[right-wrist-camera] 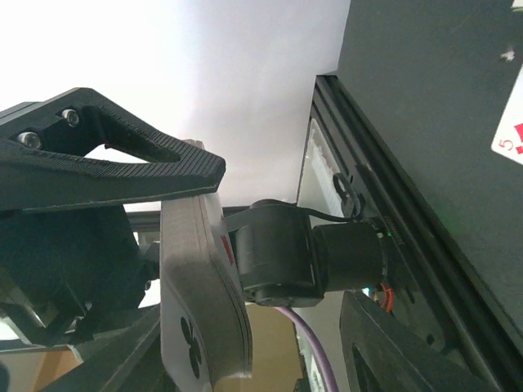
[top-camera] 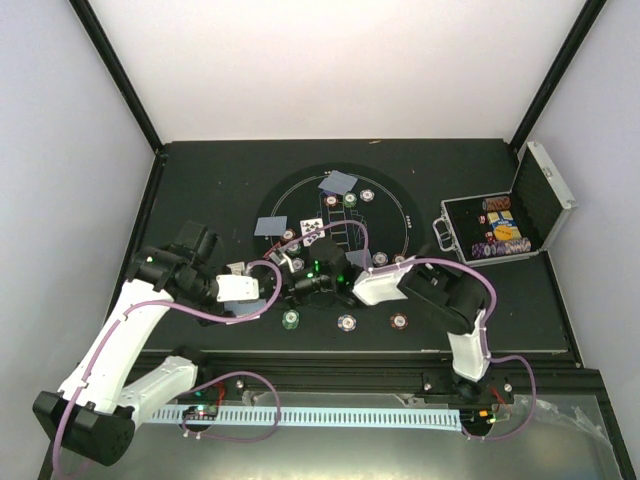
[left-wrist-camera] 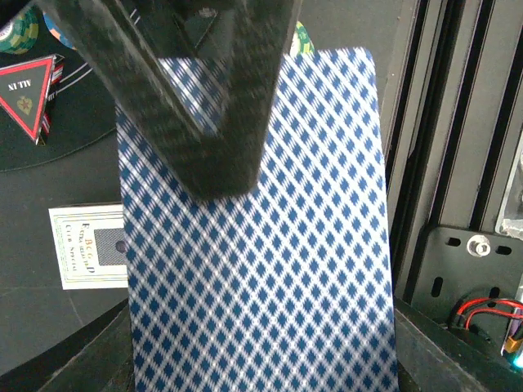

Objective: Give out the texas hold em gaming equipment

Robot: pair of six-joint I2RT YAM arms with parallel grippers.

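Left gripper (left-wrist-camera: 214,167), angled inward, pinches a card (left-wrist-camera: 270,286).

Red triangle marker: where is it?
Left wrist view, upper left: red triangle marker sits at the edge of the black mat, beyond the white card box, left of the held blue-backed card.

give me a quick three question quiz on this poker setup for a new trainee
1. True or false: the metal case on the right side of the table is shut.
2. What is the left gripper clamped on? A) a green chip B) a card with a blue diamond-patterned back C) a white button
3. In the overhead view, how many chips make up the lowest row?

Key: 1 false, its lid stands open; 2 B; 3 three.
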